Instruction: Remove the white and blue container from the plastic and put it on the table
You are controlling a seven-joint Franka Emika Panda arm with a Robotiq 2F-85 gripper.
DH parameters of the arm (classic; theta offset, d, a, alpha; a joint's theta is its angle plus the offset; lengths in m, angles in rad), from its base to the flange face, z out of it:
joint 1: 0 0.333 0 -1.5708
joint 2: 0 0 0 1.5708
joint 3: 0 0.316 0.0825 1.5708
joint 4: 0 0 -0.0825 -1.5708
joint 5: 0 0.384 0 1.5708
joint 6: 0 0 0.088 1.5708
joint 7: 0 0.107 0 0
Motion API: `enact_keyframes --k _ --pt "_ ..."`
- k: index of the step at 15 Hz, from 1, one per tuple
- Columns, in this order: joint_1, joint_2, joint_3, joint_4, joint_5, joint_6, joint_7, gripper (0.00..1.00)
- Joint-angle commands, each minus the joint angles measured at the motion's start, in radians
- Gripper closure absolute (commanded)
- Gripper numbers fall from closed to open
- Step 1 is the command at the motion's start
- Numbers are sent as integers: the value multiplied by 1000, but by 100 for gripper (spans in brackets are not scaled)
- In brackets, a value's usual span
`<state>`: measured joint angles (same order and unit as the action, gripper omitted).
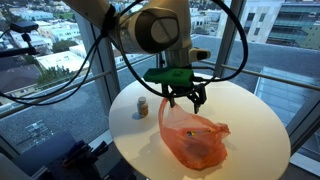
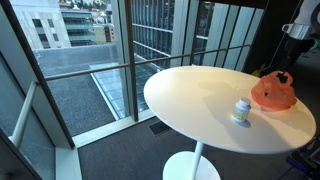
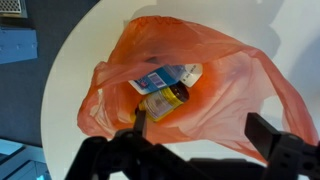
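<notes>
Two things lie inside the orange plastic bag (image 3: 240,90), as we see them in the wrist view: the white and blue container (image 3: 165,76), on its side near the far edge of the bag's mouth, and an amber bottle (image 3: 167,99) touching it on the near side. The bag sits on the round white table (image 1: 250,110), and a small separate bottle (image 1: 142,106) stands well apart to its left in an exterior view.

The gripper (image 3: 205,135) hangs above the bag with its jaws spread wide and nothing between them.

We judge the container to be light and fairly stiff, a small carton or tub with a smooth printed skin that could slip under a weak pinch. The bag is thin, soft film that will crumple and ride up with anything dragged against it. We would take the container across its narrow width, at the end farthest from the amber bottle, so that the fingers (image 3: 140,125) close on it alone and catch neither its neighbour nor a fold of plastic. The bag's mouth looks open enough for a straight descent.
</notes>
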<state>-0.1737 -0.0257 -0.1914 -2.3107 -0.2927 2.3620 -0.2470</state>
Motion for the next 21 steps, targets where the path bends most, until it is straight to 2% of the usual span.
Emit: enact_keyframes --k 1,11,21 --pt "-20 24 -13 2 -3 25 -18 0" --pt "-48 146 -15 8 128 124 -148 0" --pt "-98 164 -45 -13 115 98 -133 0"
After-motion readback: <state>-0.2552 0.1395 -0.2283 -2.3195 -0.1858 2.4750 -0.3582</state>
